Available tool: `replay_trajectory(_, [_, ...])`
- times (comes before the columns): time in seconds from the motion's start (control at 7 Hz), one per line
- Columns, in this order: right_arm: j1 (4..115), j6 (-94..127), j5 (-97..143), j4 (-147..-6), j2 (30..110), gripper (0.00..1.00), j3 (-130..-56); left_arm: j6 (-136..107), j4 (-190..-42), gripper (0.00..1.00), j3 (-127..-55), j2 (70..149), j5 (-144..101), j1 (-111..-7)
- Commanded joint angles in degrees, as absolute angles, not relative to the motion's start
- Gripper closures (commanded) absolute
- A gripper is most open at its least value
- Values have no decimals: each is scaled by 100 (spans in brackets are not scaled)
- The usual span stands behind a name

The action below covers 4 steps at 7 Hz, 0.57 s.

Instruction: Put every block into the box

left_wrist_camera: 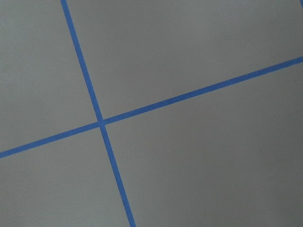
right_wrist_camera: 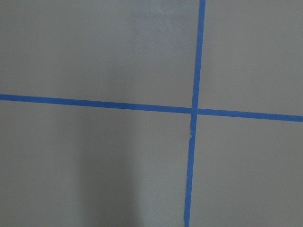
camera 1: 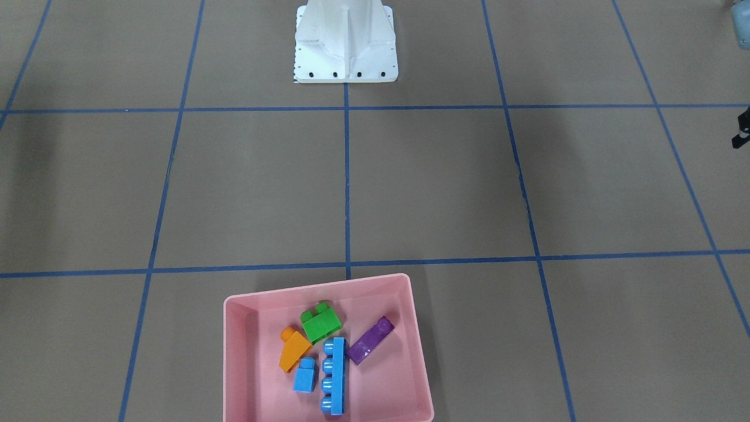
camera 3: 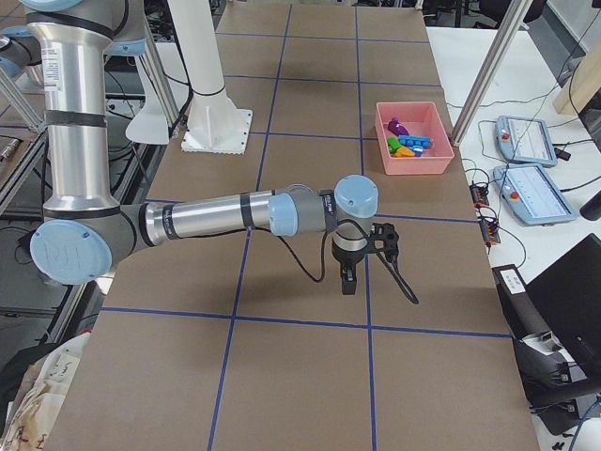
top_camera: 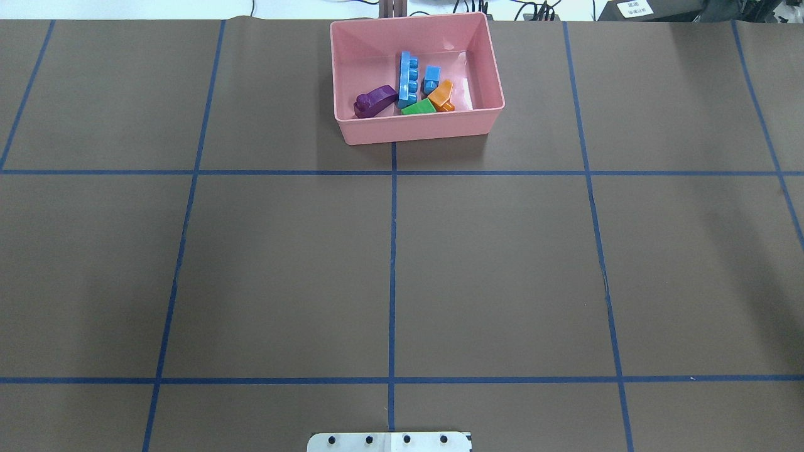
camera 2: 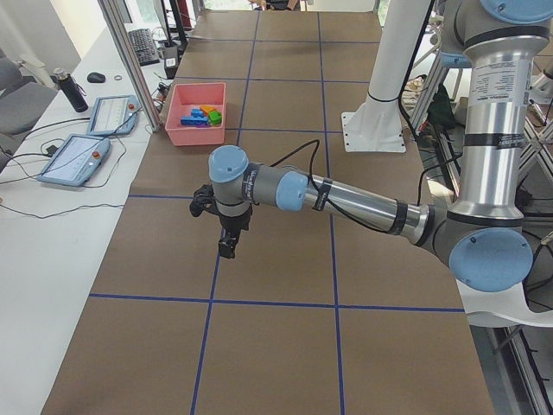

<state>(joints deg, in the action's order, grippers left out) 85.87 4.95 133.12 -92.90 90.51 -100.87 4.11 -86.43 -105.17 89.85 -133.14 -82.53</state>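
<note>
**All five blocks lie in the pink box**

The orange sloped block (camera 1: 294,351), green block (camera 1: 321,323), long light blue block (camera 1: 334,375), small light blue block (camera 1: 304,378) and purple block (camera 1: 369,341) rest inside the pink box (camera 1: 237,351), at the counter (top_camera: 282,263) edge far from the robot. The left claw (camera 2: 226,246) and right claw (camera 3: 348,280) hang over the counter, well apart from the box. Whether either is clenched or released cannot be told.
</note>
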Motion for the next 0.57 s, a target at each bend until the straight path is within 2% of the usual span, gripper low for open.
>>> replay_trajectory(0.0, [8587, 475, 13307, -9290, 9070, 0, -10003, 361, -8657, 0, -10677, 8938, -13307, -8253])
replay_trajectory(0.43, [8587, 483, 13289, -9290, 9070, 0, -10028, 378, -8675, 0, -10722, 8869, -13280, -8253])
